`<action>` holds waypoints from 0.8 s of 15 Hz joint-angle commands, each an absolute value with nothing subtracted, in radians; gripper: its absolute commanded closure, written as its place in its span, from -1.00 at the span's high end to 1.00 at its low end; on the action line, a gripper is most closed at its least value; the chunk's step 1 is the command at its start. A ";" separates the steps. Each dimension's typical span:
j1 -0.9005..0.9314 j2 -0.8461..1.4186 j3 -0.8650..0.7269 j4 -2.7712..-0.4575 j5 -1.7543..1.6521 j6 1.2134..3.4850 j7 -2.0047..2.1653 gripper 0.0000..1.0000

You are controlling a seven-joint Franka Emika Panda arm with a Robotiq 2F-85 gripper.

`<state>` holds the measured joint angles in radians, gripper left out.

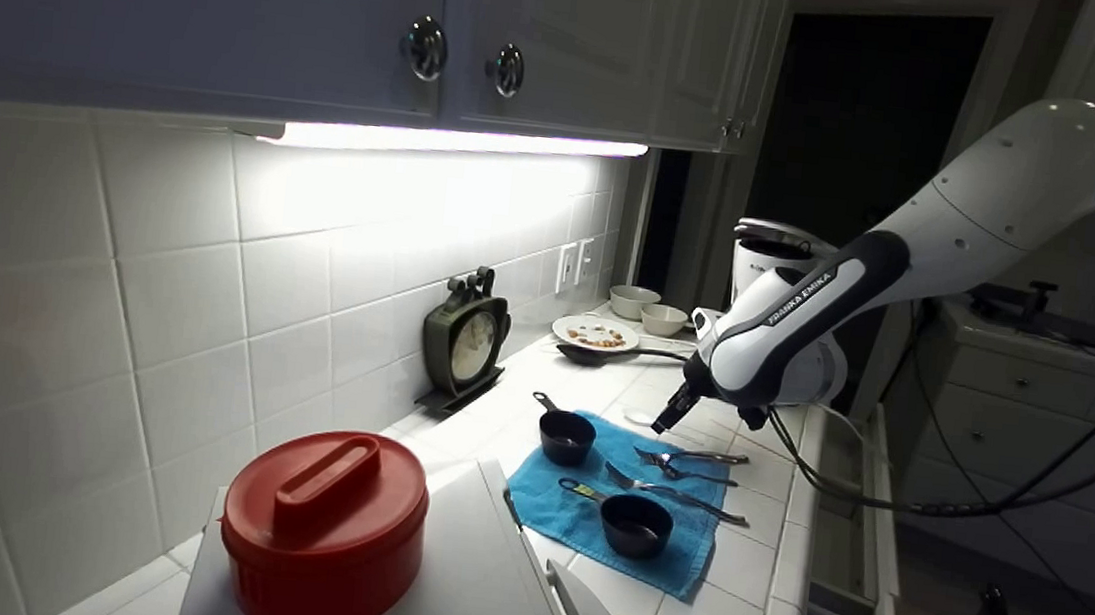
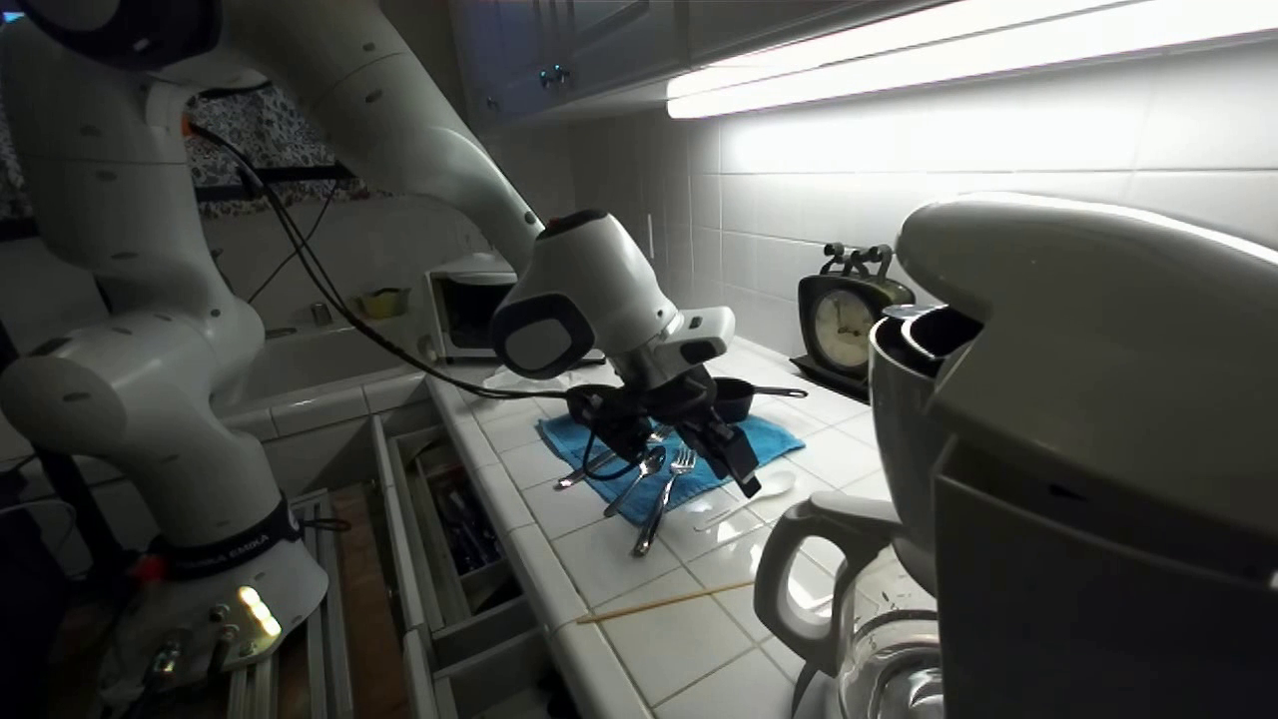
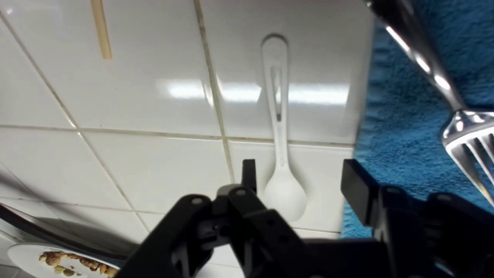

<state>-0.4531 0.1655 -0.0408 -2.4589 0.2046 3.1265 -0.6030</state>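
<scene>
- Above the bench [image 2: 654,659], fingers [image 3: 359,193] hang apart, flanking the white spoon [image 3: 285,189] in the wrist view, more room on its right.
- Just right, the edge of a blue cloth [image 3: 397,135].
- Far left, a wooden stick [image 3: 101,31].

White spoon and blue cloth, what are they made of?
The white spoon is probably plastic, smooth and pale: its handle has a molded-looking groove. The blue cloth looks like terry fabric, fuzzy and dull, because its surface is nubby; whether it's cotton, I can't tell.
</scene>
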 commanded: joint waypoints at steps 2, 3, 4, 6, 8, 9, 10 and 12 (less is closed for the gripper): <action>-0.456 0.176 -0.042 -2.452 0.196 3.137 -0.617 0.81; -0.456 0.184 -0.042 -2.448 0.196 3.142 -0.615 0.75; -0.454 0.191 -0.044 -2.445 0.195 3.147 -0.614 0.73; -0.454 0.208 -0.047 -2.438 0.195 3.157 -0.612 0.43; -0.454 0.227 -0.050 -2.426 0.194 3.164 -0.611 0.27; -0.451 0.235 -0.056 -2.420 0.191 3.166 -0.609 0.22; -0.450 0.243 -0.060 -2.414 0.190 3.168 -0.609 0.21; -0.448 0.256 -0.065 -2.399 0.189 3.169 -0.610 0.26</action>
